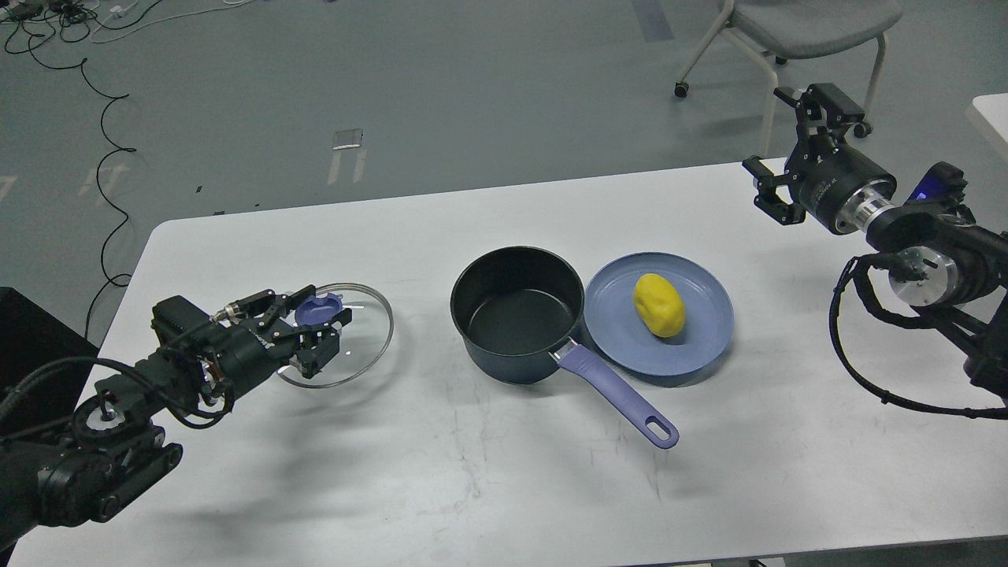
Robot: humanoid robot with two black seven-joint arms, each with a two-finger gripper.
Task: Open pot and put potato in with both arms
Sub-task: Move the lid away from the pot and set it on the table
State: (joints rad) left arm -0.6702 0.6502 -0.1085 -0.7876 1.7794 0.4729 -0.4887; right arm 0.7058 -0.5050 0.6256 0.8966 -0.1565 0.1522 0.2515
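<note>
1. Sitting uncovered near the middle of our white table (488,504), the pot (516,323) is showing a dark navy wall, a black inside and a lavender handle (618,398) pointing toward our near right.
2. We are seeing the yellow potato (658,305) lying on the blue plate (701,346), which is touching the pot's right side.
3. We are pinching the purple knob of the glass lid (370,339) with our left gripper (319,331), left of the pot.
4. We are holding our right gripper (787,150) over the far right table edge, fingers spread around nothing, with bare tabletop lying between it and the plate.
5. Our left gripper is hiding part of the lid.
</note>
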